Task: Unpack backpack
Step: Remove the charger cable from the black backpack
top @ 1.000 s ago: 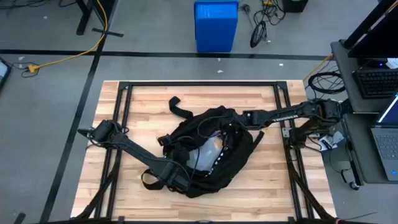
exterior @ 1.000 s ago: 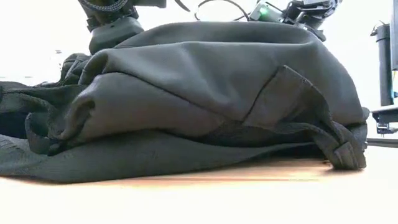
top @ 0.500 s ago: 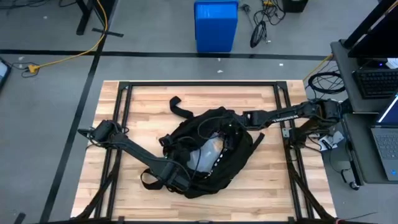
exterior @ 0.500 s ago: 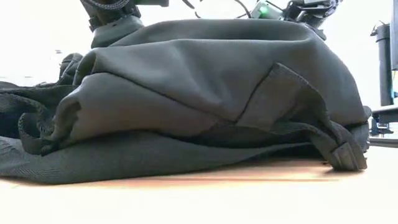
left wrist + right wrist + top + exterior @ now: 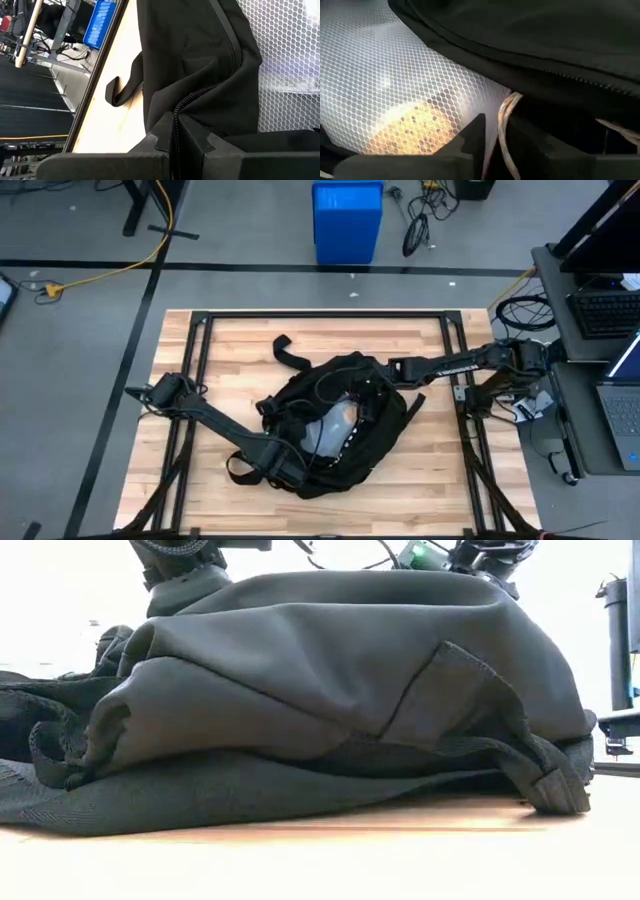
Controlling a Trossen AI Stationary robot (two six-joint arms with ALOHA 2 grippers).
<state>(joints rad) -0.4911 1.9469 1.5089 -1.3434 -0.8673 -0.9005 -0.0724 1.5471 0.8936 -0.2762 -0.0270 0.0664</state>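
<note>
Wooden table (image 5: 250, 350) – backpack (image 5: 340, 425) centred; grey floor, blue bin (image 5: 347, 220) beyond

No readable text, label, brand, number or sign in any view. The backpack (image 5: 335, 420) shows only plain black fabric and white mesh, with no lettering turned toward a camera. The blue bin (image 5: 347, 220) on the floor carries no legible marking.

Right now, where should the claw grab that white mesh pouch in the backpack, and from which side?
Probably pinch the mesh pouch on its bare top, from above through the open backpack: black fabric wraps its sides. The left claw pinches the zipper edge; the right claw sits at the pouch.
</note>
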